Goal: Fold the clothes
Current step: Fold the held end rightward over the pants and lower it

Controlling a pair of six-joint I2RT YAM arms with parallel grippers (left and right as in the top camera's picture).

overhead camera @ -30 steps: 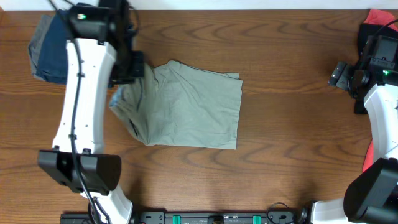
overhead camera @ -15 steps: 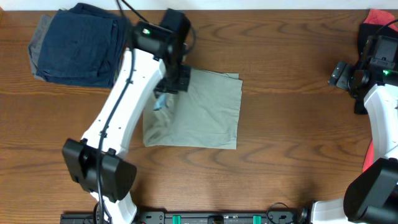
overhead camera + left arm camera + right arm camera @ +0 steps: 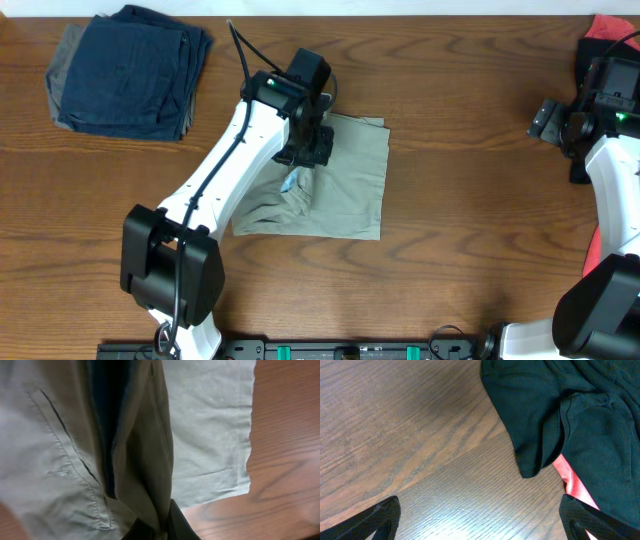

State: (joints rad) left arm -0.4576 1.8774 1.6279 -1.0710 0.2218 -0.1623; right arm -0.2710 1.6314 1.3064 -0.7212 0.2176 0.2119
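Observation:
Khaki-beige shorts (image 3: 345, 185) lie on the wooden table at the middle. My left gripper (image 3: 303, 168) is above them and shut on a fold of their fabric, pulled rightward over the rest. In the left wrist view the pinched khaki fold (image 3: 150, 470) hangs from the shut fingertips (image 3: 182, 527), over the lower layer (image 3: 210, 435). My right gripper (image 3: 556, 118) is at the far right, open and empty over bare wood (image 3: 445, 485). A black garment (image 3: 570, 415) with coral-red cloth (image 3: 572, 482) under it lies just beyond it.
A folded stack of navy blue and grey garments (image 3: 125, 70) sits at the table's far left corner. Coral-red cloth (image 3: 610, 30) shows at the far right corner, partly behind the right arm.
My left gripper has carried the shorts' left edge rightward, from the left side to over the middle of the garment. The right arm has not moved.

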